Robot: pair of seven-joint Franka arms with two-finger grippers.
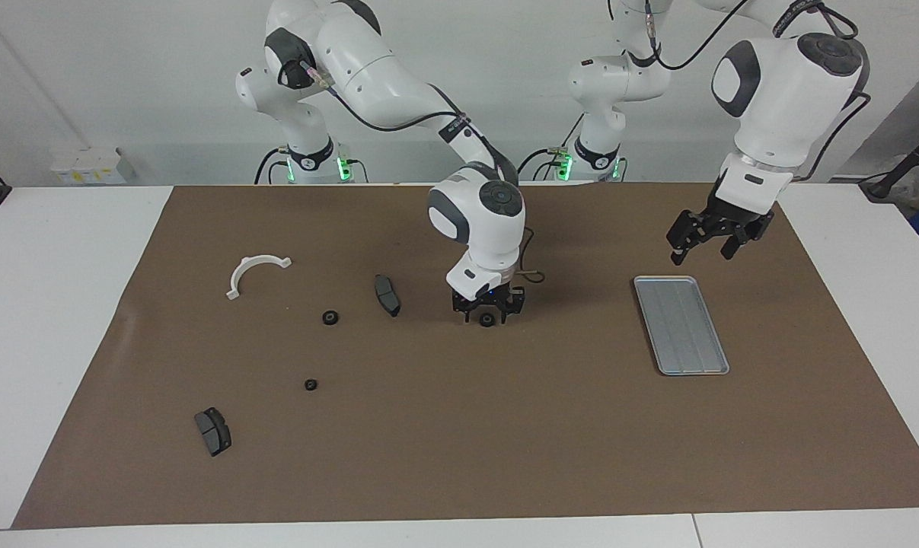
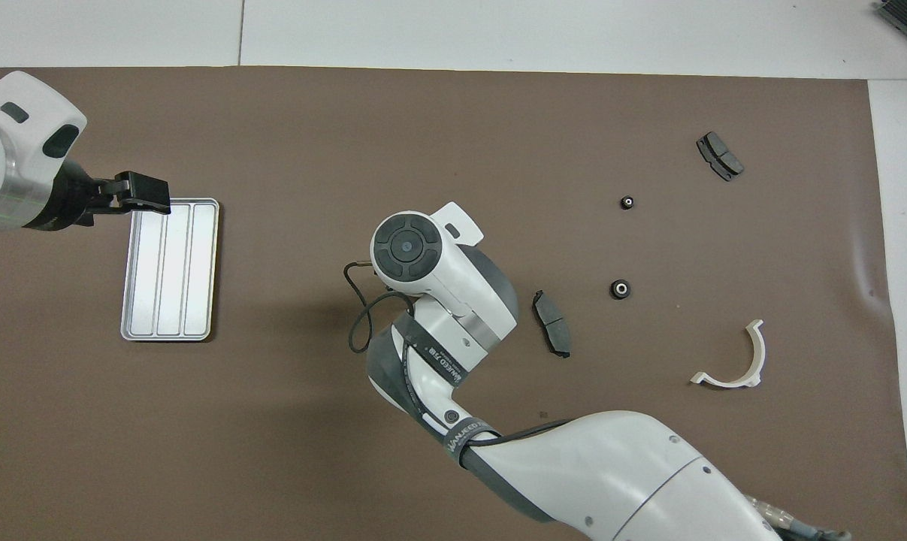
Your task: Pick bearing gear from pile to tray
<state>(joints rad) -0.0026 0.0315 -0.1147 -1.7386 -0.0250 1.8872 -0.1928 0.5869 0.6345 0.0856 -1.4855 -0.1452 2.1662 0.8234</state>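
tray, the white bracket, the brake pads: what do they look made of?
Tray: probably sheet metal, silver-grey satin sheen, pressed ridges, raised rim. White curved bracket: likely moulded plastic, matte and evenly white, with end tabs. Brake pads: dark grey, dull, maybe friction compound on a backing plate; the look leaves it open.

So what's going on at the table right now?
The right gripper is down at the middle of the mat with a small black gear at its tips; whether it grips it I cannot tell. The left gripper hangs open in the air by the tray, which holds nothing yet. Two more gears lie loose on the mat.
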